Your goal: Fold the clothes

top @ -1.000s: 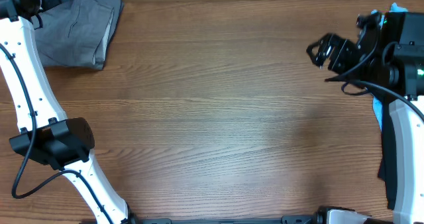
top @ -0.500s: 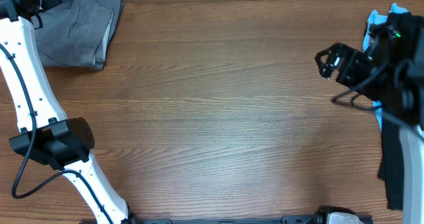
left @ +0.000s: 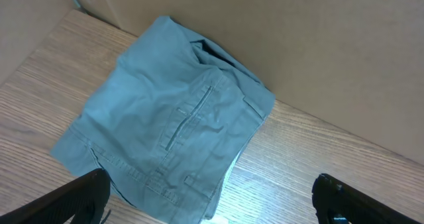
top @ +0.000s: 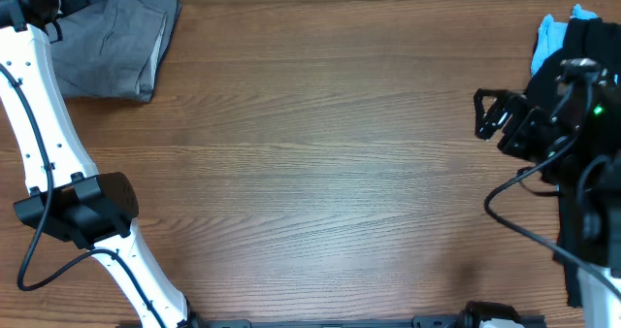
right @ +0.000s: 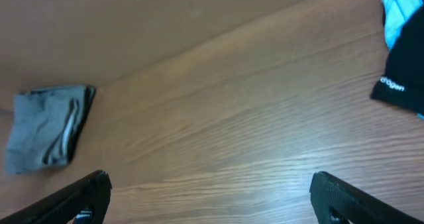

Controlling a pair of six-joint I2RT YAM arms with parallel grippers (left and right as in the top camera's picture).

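The folded grey shorts (top: 116, 42) lie at the table's far left corner; they also show in the left wrist view (left: 172, 134) and, small, in the right wrist view (right: 46, 126). My left gripper (left: 212, 201) is open and empty, high above the shorts; its jaws are not seen in the overhead view. My right gripper (top: 490, 114) is open and empty over bare wood at the right; its fingers show in the right wrist view (right: 212, 197). A light-blue garment (top: 551, 37) and a black garment (right: 404, 71) lie at the far right, partly hidden by the arm.
The wooden table (top: 320, 173) spans the view. A plain wall (left: 298, 45) rises just behind the shorts. The left arm's white links (top: 44, 144) run down the left side. More black cloth (top: 572, 250) hangs at the right edge.
My right arm has drawn back toward the right and nearer the front, away from the table's middle. The left arm and the grey shorts have not moved.
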